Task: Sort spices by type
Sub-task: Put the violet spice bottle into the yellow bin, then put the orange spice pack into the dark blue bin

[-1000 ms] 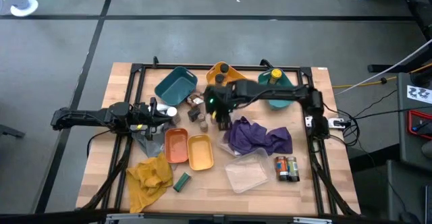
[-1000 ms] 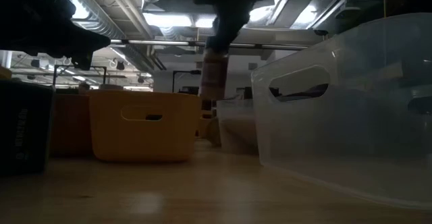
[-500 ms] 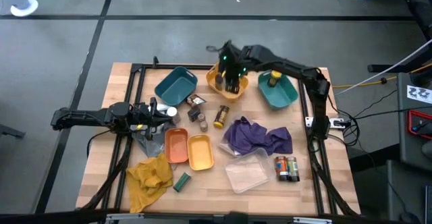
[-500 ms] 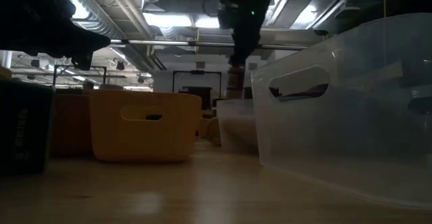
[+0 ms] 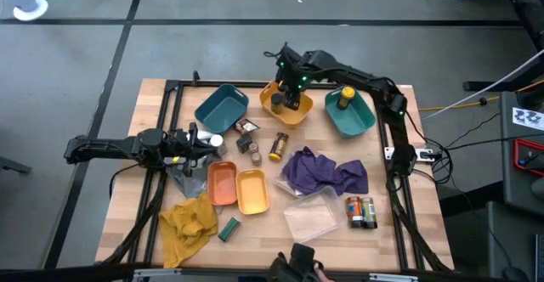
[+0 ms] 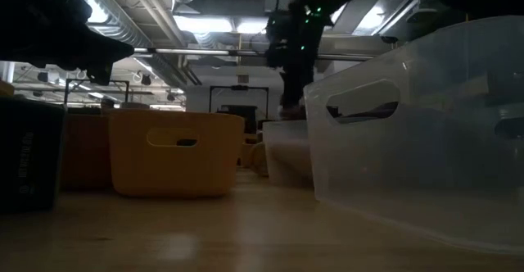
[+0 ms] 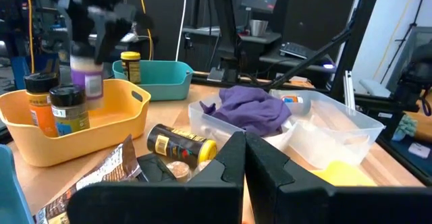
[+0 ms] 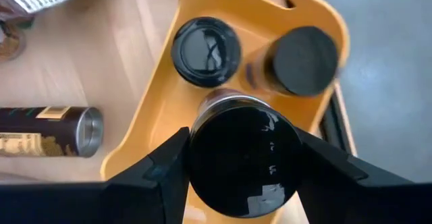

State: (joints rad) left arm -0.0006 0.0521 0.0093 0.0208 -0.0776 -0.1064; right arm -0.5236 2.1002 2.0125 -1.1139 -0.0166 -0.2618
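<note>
I have the right gripper (image 8: 243, 166) over the orange tray (image 5: 274, 105) at the far side of the worktop (image 5: 408, 231), its fingers (image 8: 152, 177) clamped on a black-lidded jar (image 8: 244, 158) held upright just above the tray floor. Two more black-lidded jars (image 8: 206, 50) stand in that tray already, close beside the one I carry, so I judge there is little room to set it down without knocking a neighbour. The jar looks rigid and light, with a smooth round wall that could slip or twist; I would keep hold on opposite sides of the body just under the lid, as now, and lower it straight. The left gripper (image 7: 244, 158) waits well above the table at the left of the worktop with its fingers pressed shut on nothing. Other spices remain loose mid-worktop, among them a dark tube (image 5: 277, 147) lying on its side, which I expect would roll if nudged, and a yellow-lidded jar (image 5: 346, 98) sits in the teal tray (image 5: 361, 122).
</note>
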